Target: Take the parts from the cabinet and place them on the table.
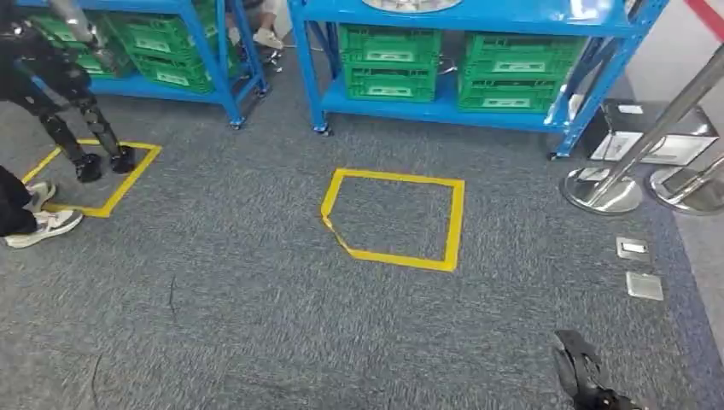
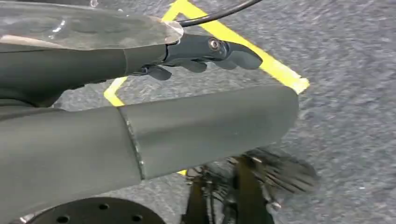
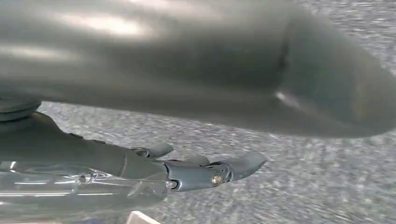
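Observation:
The blue cabinet rack [image 1: 444, 109] stands ahead across the carpet, with green crates [image 1: 389, 61] on its lower shelf and a silvery round part [image 1: 410, 4] on the shelf above. My right hand [image 1: 579, 369] hangs low at the bottom right, far from the rack. In the right wrist view, my right hand [image 3: 187, 172] has its fingers stretched out over grey carpet and holds nothing. My left hand [image 2: 196, 49] also has straight fingers and holds nothing, hanging above a yellow tape line [image 2: 261, 58].
A yellow taped square [image 1: 397, 218] marks the carpet before the rack. Another robot's legs [image 1: 85, 137] stand in a second taped square at left, next to a person's shoes [image 1: 43, 224] and another blue rack [image 1: 171, 51]. Chrome post bases [image 1: 602, 192] and boxes sit at right.

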Controlling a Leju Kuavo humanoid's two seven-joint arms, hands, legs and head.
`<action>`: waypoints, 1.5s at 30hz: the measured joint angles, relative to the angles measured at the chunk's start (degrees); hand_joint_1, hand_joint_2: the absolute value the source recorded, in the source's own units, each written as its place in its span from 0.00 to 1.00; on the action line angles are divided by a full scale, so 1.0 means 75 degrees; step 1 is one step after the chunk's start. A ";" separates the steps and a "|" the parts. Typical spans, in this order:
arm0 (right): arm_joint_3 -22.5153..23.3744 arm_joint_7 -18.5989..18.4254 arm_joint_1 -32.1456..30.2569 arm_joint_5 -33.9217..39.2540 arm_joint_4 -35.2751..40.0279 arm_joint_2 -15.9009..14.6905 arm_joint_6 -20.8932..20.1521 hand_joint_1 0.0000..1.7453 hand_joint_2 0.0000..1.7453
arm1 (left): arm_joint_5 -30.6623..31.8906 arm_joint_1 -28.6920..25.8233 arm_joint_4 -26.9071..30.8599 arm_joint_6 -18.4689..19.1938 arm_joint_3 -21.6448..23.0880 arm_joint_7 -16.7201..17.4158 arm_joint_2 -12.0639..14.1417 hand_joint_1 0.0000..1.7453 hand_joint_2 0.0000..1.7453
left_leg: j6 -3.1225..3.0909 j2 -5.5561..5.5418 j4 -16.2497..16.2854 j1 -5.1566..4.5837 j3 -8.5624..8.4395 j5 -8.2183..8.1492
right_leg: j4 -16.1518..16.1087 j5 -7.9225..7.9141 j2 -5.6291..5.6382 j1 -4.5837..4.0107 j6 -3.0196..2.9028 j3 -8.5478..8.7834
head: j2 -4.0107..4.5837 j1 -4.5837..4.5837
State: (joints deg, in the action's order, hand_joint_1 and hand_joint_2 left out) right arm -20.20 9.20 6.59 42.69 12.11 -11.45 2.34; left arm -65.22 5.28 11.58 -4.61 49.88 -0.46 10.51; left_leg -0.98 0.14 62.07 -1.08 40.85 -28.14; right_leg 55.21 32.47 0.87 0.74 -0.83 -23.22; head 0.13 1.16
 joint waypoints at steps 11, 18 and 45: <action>-0.0041 0.0009 -0.0078 0.0114 -0.0009 0.0061 -0.0003 0.00 0.00 | 0.0000 0.0020 -0.0006 -0.0020 0.0006 0.0000 0.0067 0.00 0.00 | -0.0256 -0.0075 -0.1124 0.0002 -0.0747 0.0850 | 0.2266 0.1259 -0.0033 -0.0020 0.0303 -0.1210 | 0.0000 0.0114; -0.0052 0.0009 -0.0107 0.0117 -0.0012 0.0050 -0.0003 0.00 0.00 | 0.0000 0.0039 -0.0006 -0.0020 0.0009 0.0000 0.0041 0.00 0.00 | -0.0031 -0.0126 -0.1024 0.0050 -0.1198 0.0457 | 0.0025 -0.0609 -0.0032 0.0032 0.0277 -0.0872 | 0.0000 0.0251; -0.0055 0.0137 -0.0233 0.0428 -0.0012 0.0070 -0.0058 0.00 0.00 | 0.0254 0.0053 -0.0006 0.0093 0.0157 0.0000 0.0079 0.00 0.00 | -0.0064 -0.0129 -0.1019 0.0029 -0.1287 0.0297 | -0.0163 -0.0539 -0.0035 0.0020 0.0260 -0.0685 | 0.0000 0.0131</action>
State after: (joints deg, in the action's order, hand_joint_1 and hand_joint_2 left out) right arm -20.61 10.23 4.84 45.90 12.02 -10.93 1.90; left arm -63.32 5.68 11.54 -3.91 51.06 -0.46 11.10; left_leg -1.46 -0.83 54.43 -0.87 31.19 -25.92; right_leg 53.99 28.43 0.61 0.89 1.12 -28.36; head 0.13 2.14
